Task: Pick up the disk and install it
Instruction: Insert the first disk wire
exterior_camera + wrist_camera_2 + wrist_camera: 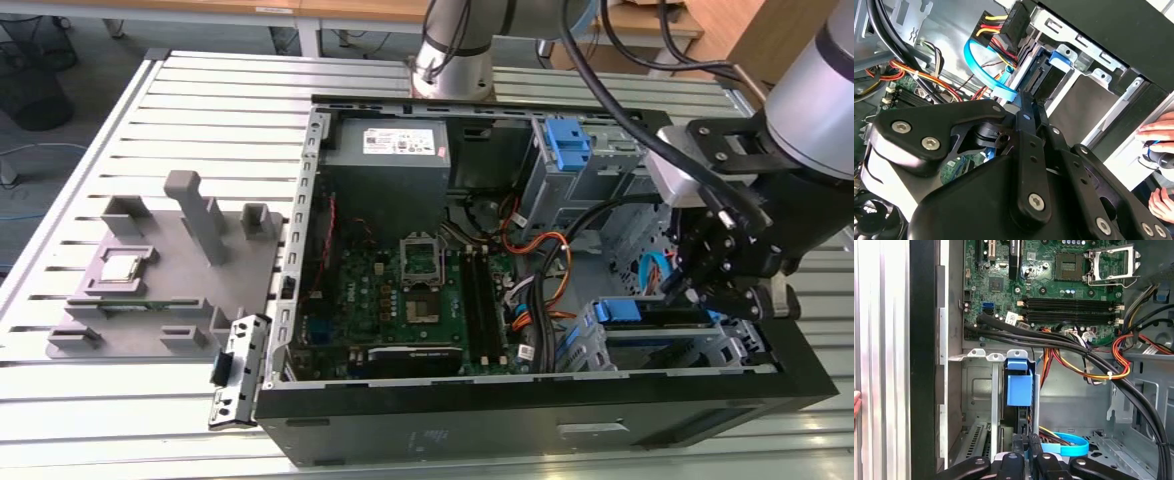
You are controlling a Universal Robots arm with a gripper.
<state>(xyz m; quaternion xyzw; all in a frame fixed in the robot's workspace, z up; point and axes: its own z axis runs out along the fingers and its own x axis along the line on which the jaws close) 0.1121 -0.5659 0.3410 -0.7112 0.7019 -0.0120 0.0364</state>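
At the lower right of the exterior view, inside the open computer case (534, 395), I am holding my gripper (727, 290) over the drive cage (667, 350), where the disk (654, 315) is sitting on edge in its slot, blue rail uppermost. In the first wrist view the disk (1019, 390) is standing directly ahead of my fingertips (1017, 442), its blue tab facing me; the fingers look drawn close together on its near edge, though I cannot tell whether they are truly pinching it. Judgement: seating it well calls for pushing straight along the slot, keeping the rails square in the cage guides and clear of the blue data cable (1069, 444) beside it. My wrist is pointing down into the case, the arm reaching in from the frame's right edge.
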